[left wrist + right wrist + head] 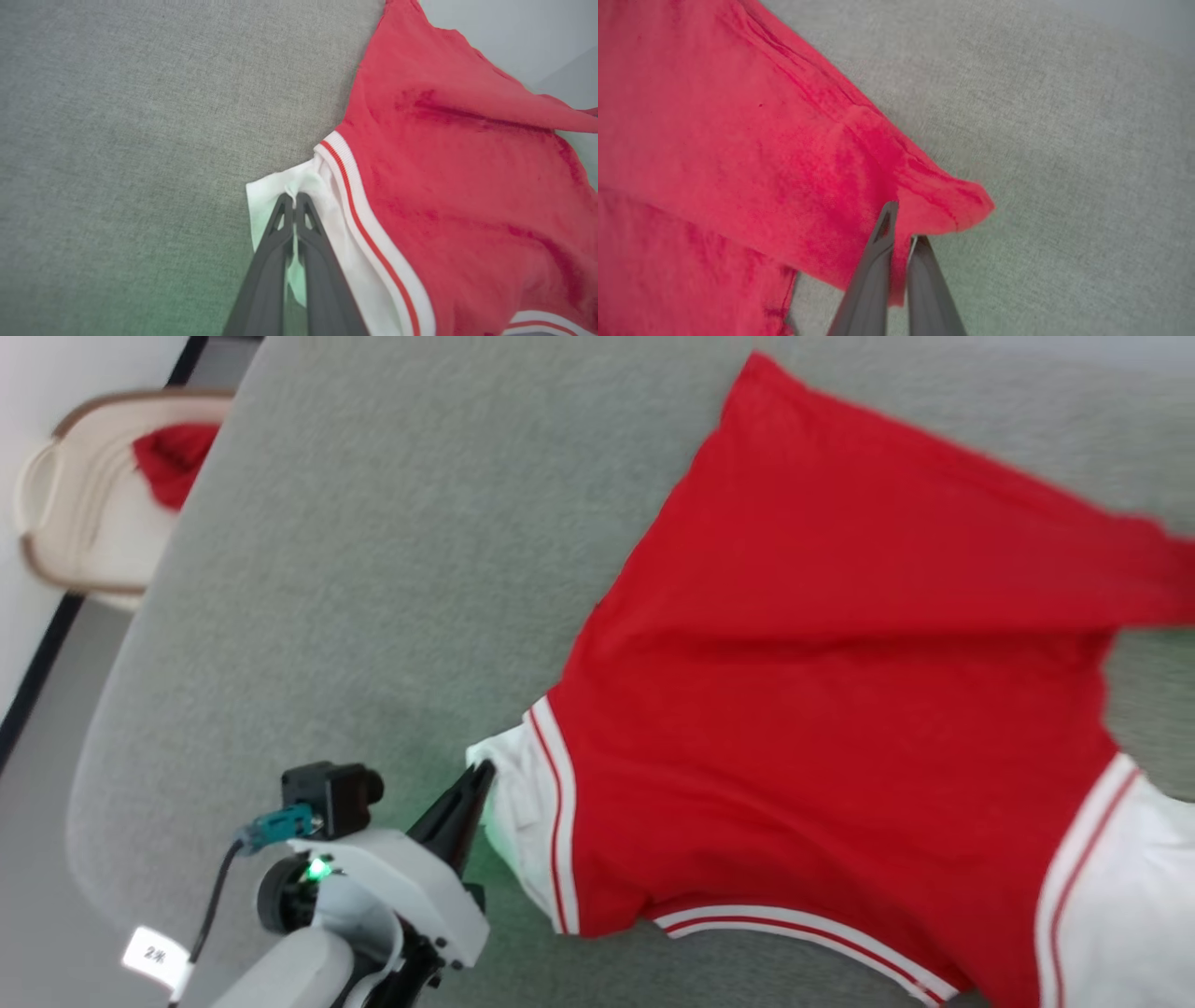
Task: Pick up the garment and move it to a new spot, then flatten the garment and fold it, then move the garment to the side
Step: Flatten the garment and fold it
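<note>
The red garment [794,663] lay on the grey counter [373,569], across the right half of the head view, long axis from lower left to right edge. The left pincer [294,199] pinched its white sleeve [268,198]; the right pincer [903,224] pinched a red corner [966,205].

Grey cloth surface [373,569], red garment [822,663] lying on it
</note>
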{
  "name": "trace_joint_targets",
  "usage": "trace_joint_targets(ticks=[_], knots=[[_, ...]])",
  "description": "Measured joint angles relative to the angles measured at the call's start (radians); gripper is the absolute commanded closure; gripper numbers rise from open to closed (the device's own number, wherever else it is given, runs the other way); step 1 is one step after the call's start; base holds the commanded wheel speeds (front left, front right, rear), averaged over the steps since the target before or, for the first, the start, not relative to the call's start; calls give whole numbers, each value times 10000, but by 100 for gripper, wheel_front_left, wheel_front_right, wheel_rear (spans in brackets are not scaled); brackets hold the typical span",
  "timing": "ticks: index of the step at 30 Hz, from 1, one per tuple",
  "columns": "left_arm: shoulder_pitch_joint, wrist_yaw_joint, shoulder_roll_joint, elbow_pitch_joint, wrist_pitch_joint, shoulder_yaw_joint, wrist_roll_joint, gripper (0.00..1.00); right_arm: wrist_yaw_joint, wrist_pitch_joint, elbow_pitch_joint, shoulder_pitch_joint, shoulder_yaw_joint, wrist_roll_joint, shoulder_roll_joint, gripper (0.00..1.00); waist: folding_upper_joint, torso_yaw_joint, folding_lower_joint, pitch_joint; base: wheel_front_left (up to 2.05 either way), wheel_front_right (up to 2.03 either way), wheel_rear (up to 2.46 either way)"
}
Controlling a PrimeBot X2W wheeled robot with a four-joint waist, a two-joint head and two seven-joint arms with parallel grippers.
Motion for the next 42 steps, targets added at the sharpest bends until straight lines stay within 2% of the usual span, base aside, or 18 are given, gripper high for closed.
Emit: trace_joint_targets(ticks=[5,16,23,30,31,32,33,37,42], knots=[[376,251,355,-303,48,157,-96,100,0,-213,-1407,1794,-418,487,-128,100,0,-569,0,-464,0,0,0],[1191,690,945,-905,113,437,-341,100,0,67,-3833,5530,-1574,531,238,100,0,-1746,0,-1282,0,0,0],[1436,840,1087,-1141,161,491,-431,100,0,284,-4523,7249,-2387,297,943,100,0,-2281,0,-1647,0,0,0],[1574,863,1187,-1216,171,531,-520,100,0,-58,-4658,8032,-2796,-253,1697,100,0,-2526,0,-1890,0,0,0],[1624,863,1202,-1216,171,535,-533,100,0,-196,-4656,8078,-2809,-332,1799,69,0,-2540,-1,-1915,0,0,0],[1668,863,1220,-1214,171,537,-554,100,0,-328,-4637,8130,-2809,-424,1891,27,0,-2556,0,-1936,0,0,0],[1690,863,1231,-1214,173,546,-587,100,0,-403,-4567,8161,-2811,-491,1971,0,0,-2569,-1,-1955,0,0,0],[1716,865,1267,-1214,173,562,-606,100,0,-543,-4485,8314,-2807,-619,2234,0,0,-2577,0,-2026,0,0,0],[1740,897,1273,-1233,173,564,-608,100,0,-625,-4951,8471,-3072,-811,2228,0,0,-2532,0,-2053,0,0,0]])
